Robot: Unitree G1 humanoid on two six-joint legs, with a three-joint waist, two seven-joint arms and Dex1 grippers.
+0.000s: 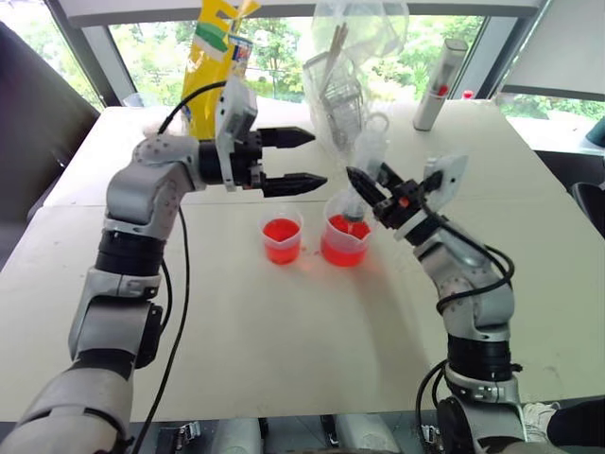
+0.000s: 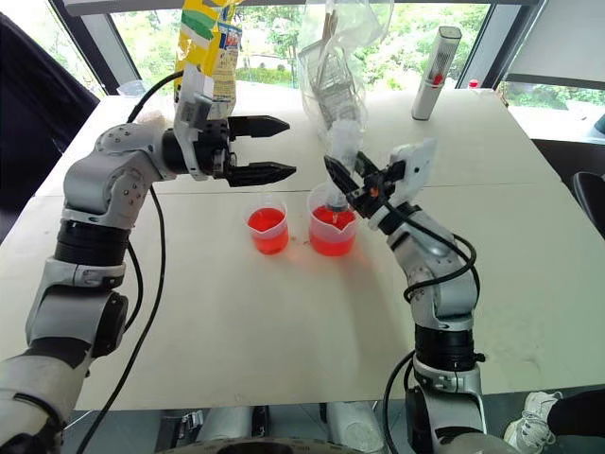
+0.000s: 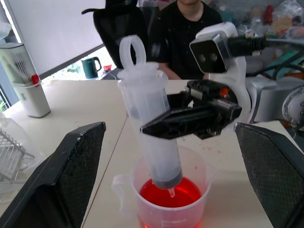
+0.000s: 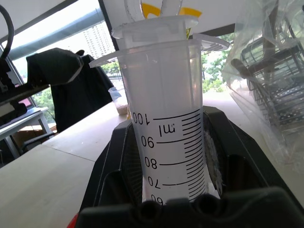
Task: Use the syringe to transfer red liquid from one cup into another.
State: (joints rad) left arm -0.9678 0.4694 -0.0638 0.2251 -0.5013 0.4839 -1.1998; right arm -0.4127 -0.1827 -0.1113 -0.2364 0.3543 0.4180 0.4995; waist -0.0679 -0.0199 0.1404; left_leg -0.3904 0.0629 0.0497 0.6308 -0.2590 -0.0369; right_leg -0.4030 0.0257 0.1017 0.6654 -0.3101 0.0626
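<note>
Right gripper [image 3: 156, 127] clamping syringe [image 3: 151, 126], tip dipping in bigger cup [image 3: 124, 190]. Left gripper [image 1: 301, 160] hanging open; plunger pull probably coming next.

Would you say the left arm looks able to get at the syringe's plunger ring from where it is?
Probably yes: the left gripper is open beside the syringe, whose ring top stands bare above the right gripper.

My left arm reaches across level, its gripper [image 1: 295, 161] pointing toward my right with both fingers spread wide and nothing between them. My right arm is bent up at the elbow, its gripper [image 1: 364, 187] angled forward-left and clamped around the syringe [image 3: 149, 128] barrel.
</note>
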